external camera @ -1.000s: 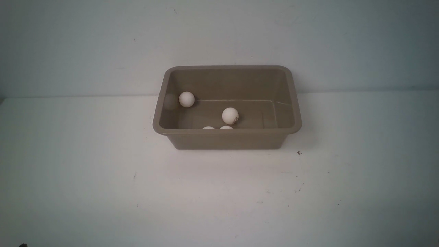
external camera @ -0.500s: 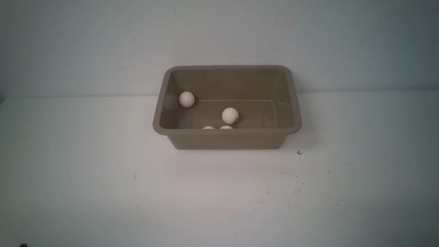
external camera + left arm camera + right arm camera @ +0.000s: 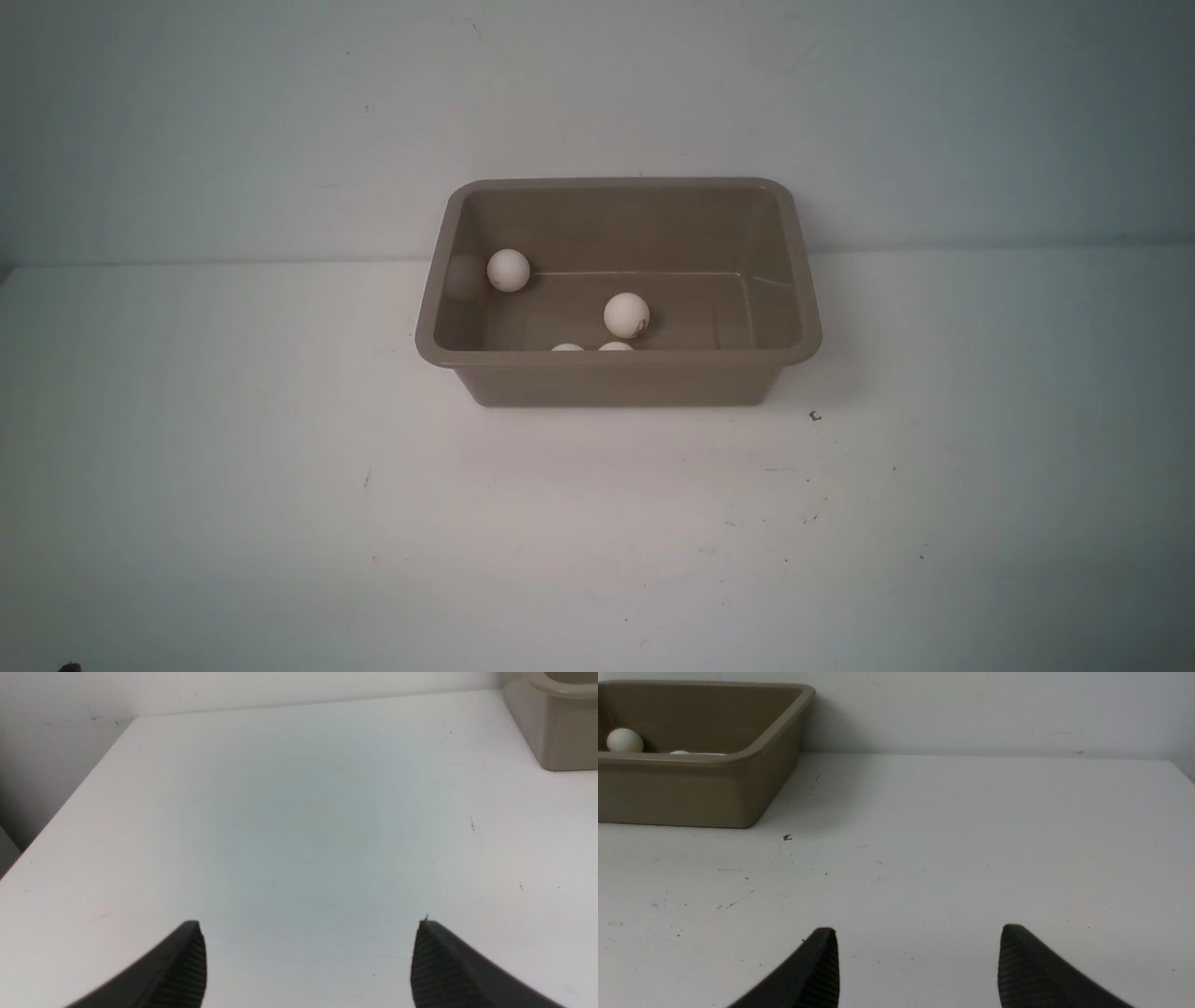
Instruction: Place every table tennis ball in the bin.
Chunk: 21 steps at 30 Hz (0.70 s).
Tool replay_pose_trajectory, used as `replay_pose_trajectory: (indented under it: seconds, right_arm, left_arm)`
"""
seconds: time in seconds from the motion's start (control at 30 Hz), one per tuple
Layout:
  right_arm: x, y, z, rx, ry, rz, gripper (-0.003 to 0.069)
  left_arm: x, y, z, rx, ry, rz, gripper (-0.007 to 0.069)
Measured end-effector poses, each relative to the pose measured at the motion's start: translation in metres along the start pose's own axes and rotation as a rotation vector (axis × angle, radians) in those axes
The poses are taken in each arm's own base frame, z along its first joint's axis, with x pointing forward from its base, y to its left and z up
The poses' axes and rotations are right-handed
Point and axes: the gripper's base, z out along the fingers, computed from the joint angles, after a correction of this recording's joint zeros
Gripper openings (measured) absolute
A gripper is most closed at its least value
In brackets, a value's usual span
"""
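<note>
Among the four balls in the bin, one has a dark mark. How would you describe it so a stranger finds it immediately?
Find the grey-brown bin at the back of the white table. Four off-white balls lie inside; take the marked ball, near the middle of the floor. Unlike the ball in the far left corner and the two half-hidden balls behind the near wall, it shows fully and has a dark smudge low on its right side.

A: Where does the front view sit?
B: High, looking forward and down at the bin (image 3: 618, 373).
A: The 2 wrist views?
B: Low over the table (image 3: 299, 812), each catching a bin corner.
</note>
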Motion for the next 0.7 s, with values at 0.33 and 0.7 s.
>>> replay_pose_trajectory:
  seconds: [0.33,0.7]
  right_arm:
    - [-0.0001,-0.0001,0.0,0.001,-0.001,-0.002,0.0421]
    - [0.0,-0.0001,0.0,0.001,-0.001,-0.002,0.0421]
  left_arm:
    - [-0.0001,-0.0047,-0.0002,0.086,-0.004,0.029,0.0531]
    - [-0.0001,-0.0059,-0.0003,0.107,-0.005,0.035,0.0531]
